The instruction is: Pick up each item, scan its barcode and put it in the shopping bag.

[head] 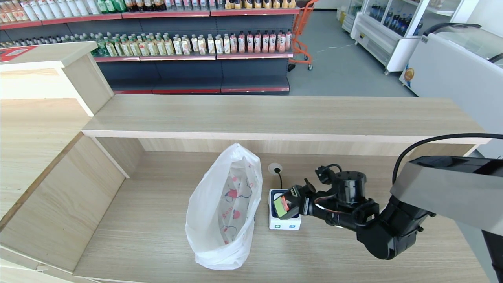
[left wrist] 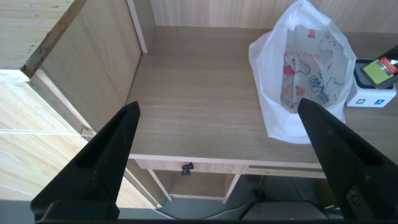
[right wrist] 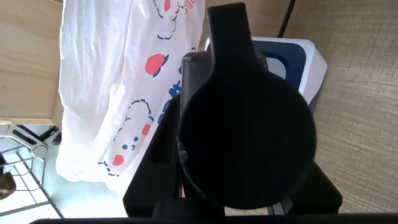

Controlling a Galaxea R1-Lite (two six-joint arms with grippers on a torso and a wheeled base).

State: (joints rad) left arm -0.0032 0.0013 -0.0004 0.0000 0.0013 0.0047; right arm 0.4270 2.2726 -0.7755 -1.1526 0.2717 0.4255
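Green-labelled item (head: 280, 206) is clamped in my right gripper (head: 288, 201) over the scanner (head: 285, 226); bagging remains; shopping bag (head: 206, 220), left, looks empty.

Bright, even indoor light; faint soft shadow beside shopping bag (head: 224, 208); head view edges bowed.

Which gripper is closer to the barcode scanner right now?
Right. The right gripper holds a small green pack just above the scanner. The left gripper hangs open over the desk's near edge, with the shopping bag between it and the scanner.
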